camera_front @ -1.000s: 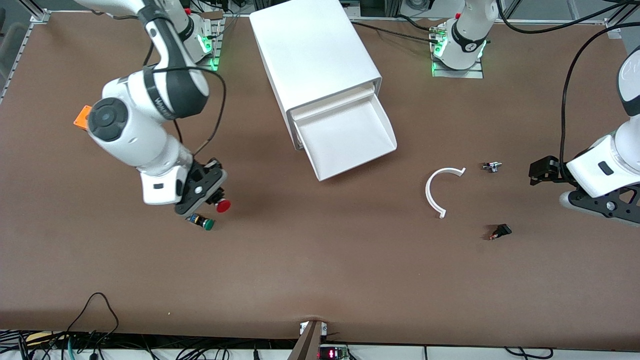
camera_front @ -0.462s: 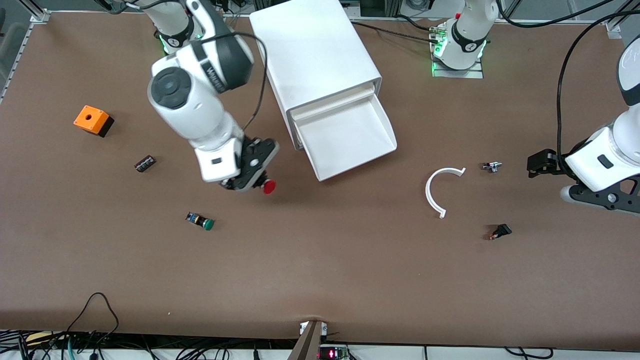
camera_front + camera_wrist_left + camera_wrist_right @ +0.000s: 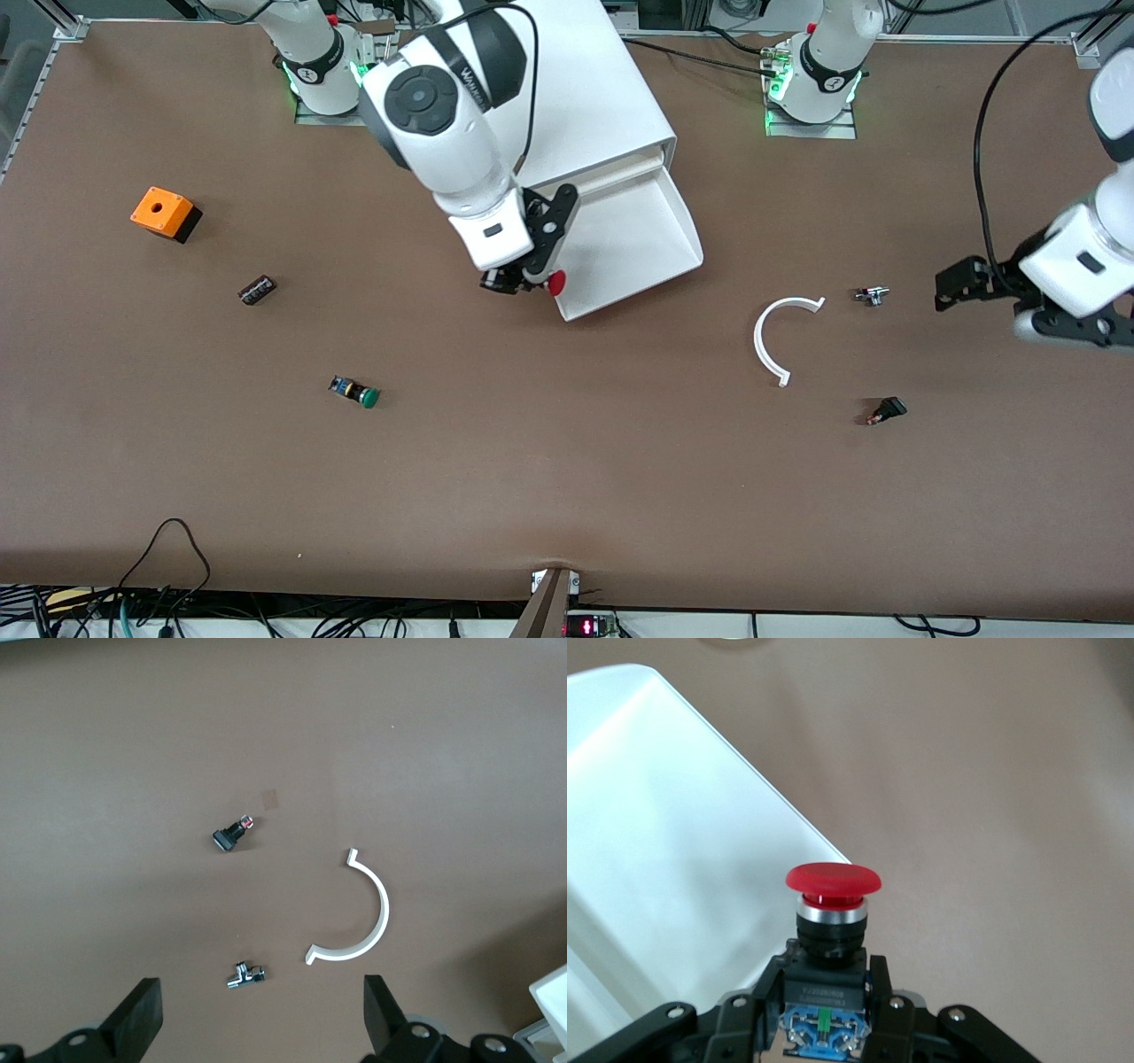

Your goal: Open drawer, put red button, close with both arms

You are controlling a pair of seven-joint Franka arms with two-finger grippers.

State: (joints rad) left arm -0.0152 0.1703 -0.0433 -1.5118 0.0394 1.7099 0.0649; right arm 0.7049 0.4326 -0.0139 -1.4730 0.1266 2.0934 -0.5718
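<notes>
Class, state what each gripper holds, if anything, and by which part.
The right gripper grips the red button by its blue rear body, cap pointing outward. The left gripper is open, holding nothing.

- The right arm is seen reaching down from the upper left of the front view to upper centre, its right gripper [image 3: 532,282] pointed downward with the fingers clamped.
- The left gripper [image 3: 961,285] is held at the right edge, mid-height, with its fingers [image 3: 137,1020] spread wide apart.
</notes>
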